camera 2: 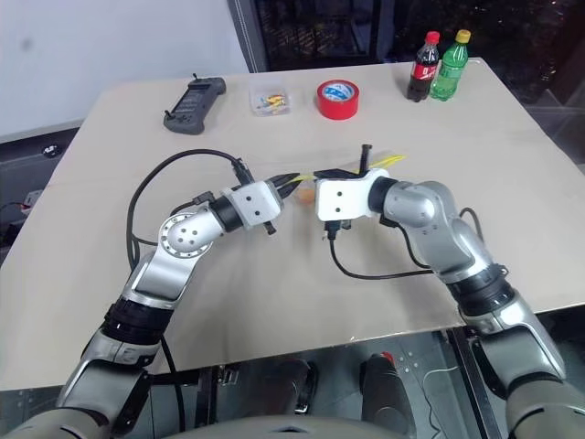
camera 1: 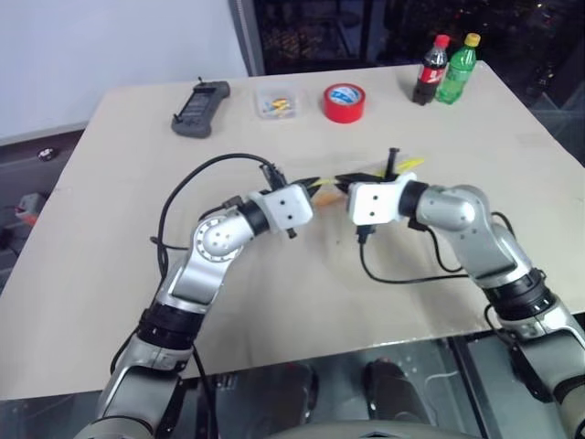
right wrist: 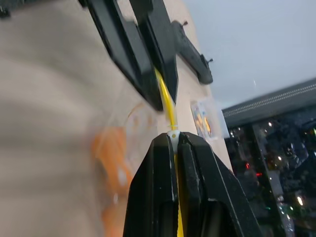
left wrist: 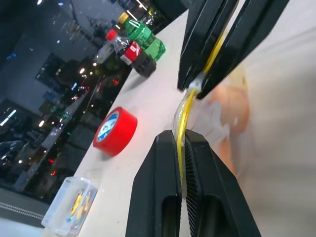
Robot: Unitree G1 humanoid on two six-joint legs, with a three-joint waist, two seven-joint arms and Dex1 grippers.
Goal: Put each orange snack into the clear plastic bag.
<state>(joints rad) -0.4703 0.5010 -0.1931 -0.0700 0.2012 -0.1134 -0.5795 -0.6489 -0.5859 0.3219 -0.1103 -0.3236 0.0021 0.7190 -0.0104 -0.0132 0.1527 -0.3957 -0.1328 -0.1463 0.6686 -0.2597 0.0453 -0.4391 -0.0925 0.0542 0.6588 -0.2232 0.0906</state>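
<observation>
Both grippers met over the table (camera 1: 512, 137) nr its middle, w/ the red tape roll (camera 1: 344, 102) as landmark: they sat on the robot's side of the roll, well apart from it; left gripper (left wrist: 181, 148) was pinched tight on the yellow seal strip (left wrist: 185, 116) of the clear plastic bag (left wrist: 222, 113); right gripper (right wrist: 174, 143) was likewise clamped on that same strip, a little further along; so both pairs of fingers were narrow, holding the bag's top edge btwn them, tips almost nose to nose.

Why held so, prob.: two grips close together on the strip kept the bag off the table and hanging, and the strip bowed btwn them in the left wrist view; that looked like pressing or running the seal shut, or steadying the mouth; can't tell which.

Orange snack (right wrist: 111, 163) showed as a blurred orange shape behind the film below the strip, so I judged at least one piece already inside; whether both were in, can't tell; no loose snack seen on the table nr the roll.

Beyond the grippers: small clear box (camera 1: 278, 102) just left of the roll; black handset (camera 1: 199, 110) further left; cola bottle (camera 1: 430, 71) & green bottle (camera 1: 457, 69) to the roll's right, touching or nrly so.

Task judged nr its end; risk: the thin strip slipping from one grip if pulled unevenly.
</observation>
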